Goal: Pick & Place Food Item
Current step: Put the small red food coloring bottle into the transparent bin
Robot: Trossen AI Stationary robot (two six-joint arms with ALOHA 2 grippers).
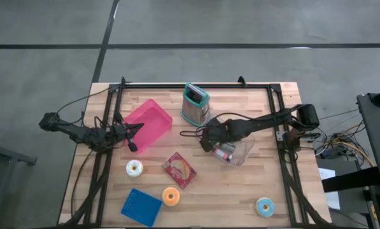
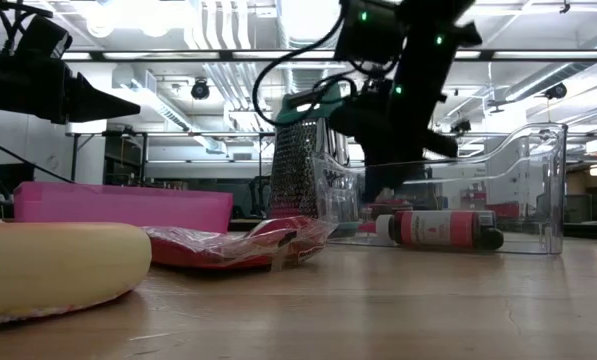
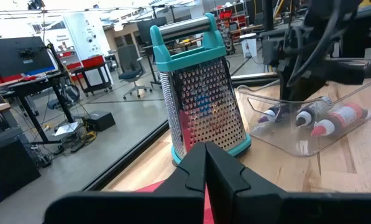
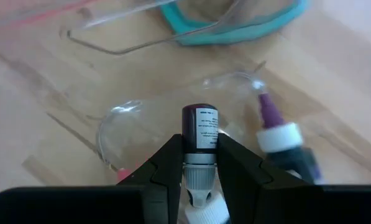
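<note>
Holding a small white-capped bottle (image 4: 199, 134) between its fingers, the right pincer (image 1: 210, 141) hangs just right of centre in the high view, over the left end of the clear bin (image 1: 244, 152). To finish this step well, I would bring the bottle fully inside the bin's walls and lower it toward the floor before letting go, since two other bottles (image 3: 309, 116) already lie there and a drop from height could bounce it out. Keep the wrist clear of the box grater (image 1: 195, 104) standing just above it in that view. The grip looks narrow and centred on the bottle's neck, so open only once the bottle rests. The left pincer (image 1: 130, 137), fingers pressed together and empty, waits at centre left beside the pink tray (image 1: 150, 121) on the tabletop (image 1: 228, 197).
</note>
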